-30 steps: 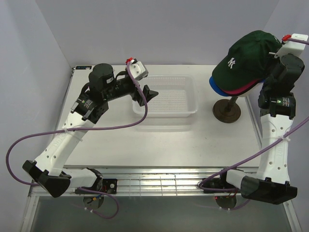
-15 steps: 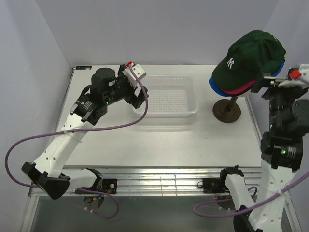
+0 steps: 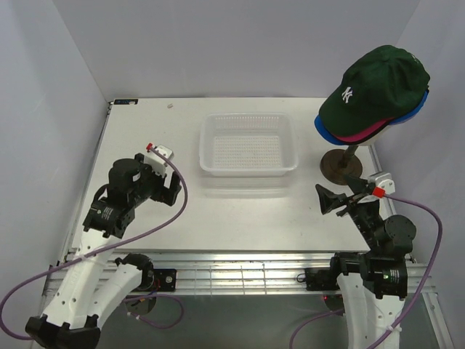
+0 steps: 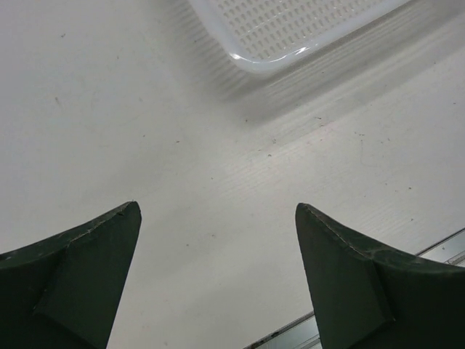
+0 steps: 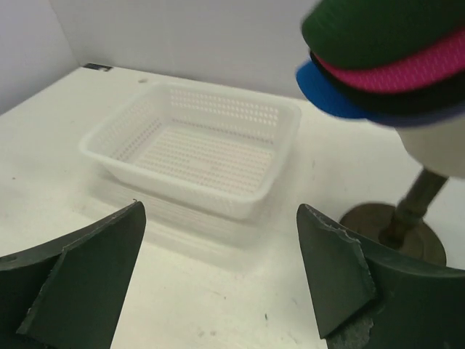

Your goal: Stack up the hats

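Both the left end effector [image 4: 216,209] and right end effector [image 5: 221,209] are wide open and empty. We see the hats [image 3: 374,91] stacked at the tabletop's [image 3: 145,131] far right. Only the top view shows the NY logo [image 3: 349,94]; both it and the right wrist view show the cream head [image 5: 439,149].

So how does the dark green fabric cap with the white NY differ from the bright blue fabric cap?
The dark green cap sits on top of the stack, its whole crown showing; the bright blue cap lies lower, only its edges peeking out. The green one shows a white logo; the blue shows no marking. Both sit over the brown stand, brims pointing the same way.
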Controlling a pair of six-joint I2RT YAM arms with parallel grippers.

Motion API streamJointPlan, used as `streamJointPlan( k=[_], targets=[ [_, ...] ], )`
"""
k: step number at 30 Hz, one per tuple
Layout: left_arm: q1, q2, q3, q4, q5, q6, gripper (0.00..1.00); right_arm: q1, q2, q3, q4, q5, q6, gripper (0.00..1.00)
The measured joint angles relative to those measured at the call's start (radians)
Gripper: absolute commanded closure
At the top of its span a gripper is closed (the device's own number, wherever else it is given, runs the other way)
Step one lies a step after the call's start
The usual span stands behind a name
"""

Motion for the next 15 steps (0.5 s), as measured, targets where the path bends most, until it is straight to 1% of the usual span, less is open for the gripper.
streamJointPlan(
  k=[3, 5, 8, 12, 15],
  targets=[
    [0.059, -0.068, -0.043, -0.010, 0.004, -0.015, 0.02, 0.010, -0.070, -0.047, -0.103, 0.125, 0.025, 0.11],
    [0.086, -0.094, -0.057, 0.013, 0.006, -0.019, 0.02, 0.012, -0.100, -0.076, -0.143, 0.188, 0.044, 0.10],
    [0.113, -0.118, -0.096, 0.077, -0.019, -0.016, 0.02, 0.012, -0.113, -0.107, -0.181, 0.222, 0.064, 0.11],
    [0.126, -0.123, -0.209, 0.181, -0.103, -0.022, 0.02, 0.013, -0.113, -0.119, -0.201, 0.254, 0.073, 0.11],
    [0.135, -0.122, -0.281, 0.205, -0.147, -0.062, 0.02, 0.017, -0.121, -0.119, -0.206, 0.272, 0.075, 0.11]
  ],
)
